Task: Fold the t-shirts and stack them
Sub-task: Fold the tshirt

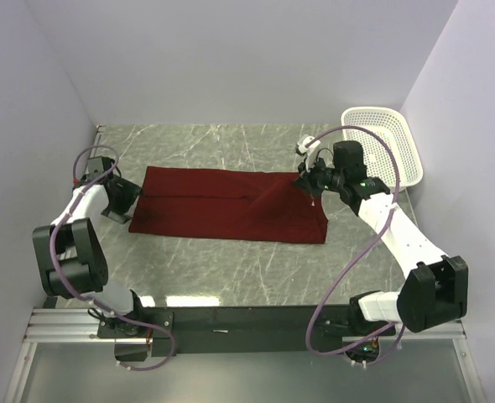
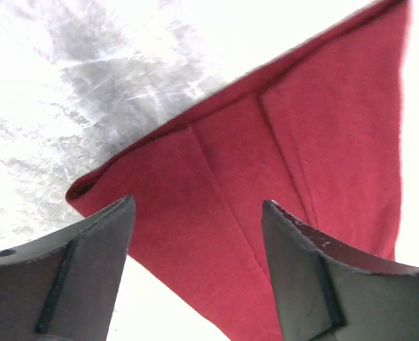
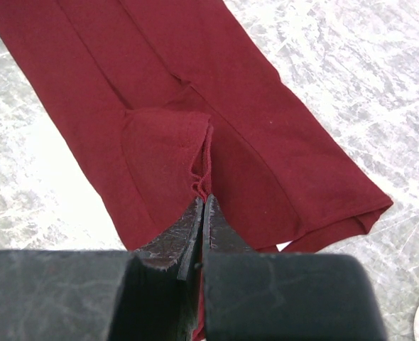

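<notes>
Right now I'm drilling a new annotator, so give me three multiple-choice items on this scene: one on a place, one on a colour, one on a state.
1. Where is the white mesh basket?
A. at the far right corner of the table
B. at the near left edge
C. on top of the t-shirt

2. What colour is the t-shirt?
A. blue
B. dark red
C. white

3. How do the right jaws stand?
A. wide open over bare table
B. shut on a fold of the t-shirt
C. shut on the basket

Answers:
1 A, the top view shows it at the back, against the right wall.
2 B, all three views show dark red cloth.
3 B, the right wrist view shows them closed with cloth bunched between them.
</notes>
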Robot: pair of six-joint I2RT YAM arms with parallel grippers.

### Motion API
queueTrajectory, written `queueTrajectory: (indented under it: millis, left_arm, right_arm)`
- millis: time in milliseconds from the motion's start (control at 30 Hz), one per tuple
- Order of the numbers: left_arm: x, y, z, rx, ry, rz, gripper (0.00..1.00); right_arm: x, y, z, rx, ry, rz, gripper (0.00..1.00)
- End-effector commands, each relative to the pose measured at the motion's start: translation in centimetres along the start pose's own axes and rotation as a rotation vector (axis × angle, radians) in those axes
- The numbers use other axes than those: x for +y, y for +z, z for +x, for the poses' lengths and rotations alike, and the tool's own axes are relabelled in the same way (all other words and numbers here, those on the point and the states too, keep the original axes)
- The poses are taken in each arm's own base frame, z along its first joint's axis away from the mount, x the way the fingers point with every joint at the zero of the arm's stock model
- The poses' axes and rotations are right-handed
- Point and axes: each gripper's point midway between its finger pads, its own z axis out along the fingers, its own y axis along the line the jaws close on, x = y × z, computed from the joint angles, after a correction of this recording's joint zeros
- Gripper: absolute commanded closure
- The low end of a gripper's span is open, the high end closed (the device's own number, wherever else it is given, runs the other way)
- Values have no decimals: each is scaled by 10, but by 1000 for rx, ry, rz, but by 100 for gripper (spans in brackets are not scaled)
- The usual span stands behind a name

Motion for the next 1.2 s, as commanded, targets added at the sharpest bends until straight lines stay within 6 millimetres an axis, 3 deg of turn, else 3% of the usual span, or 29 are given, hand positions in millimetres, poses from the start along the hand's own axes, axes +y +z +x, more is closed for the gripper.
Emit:
queueTrajectory:
  millis: [0,200,233,600,1167]
  left_arm:
    - [-32,-40,-29,-122,91,146,22]
    - [-48,-73,-23,-188,258,349,17]
    - [-52,-87,-21,-208,276,401,16]
    - [-32,-120,-2,-319,376,519,15]
    - [-19,-117,13,-289,392,527,15]
  right_arm:
    - [-11,-4,-29,-71,-42,28,100]
    - [-15,0,-28,-58,-41,31,100]
    - [-16,1,-27,-56,-40,31,100]
    - [-23,1,-35,-51,-62,47,100]
    - [-34,11,-37,-19,-75,45,100]
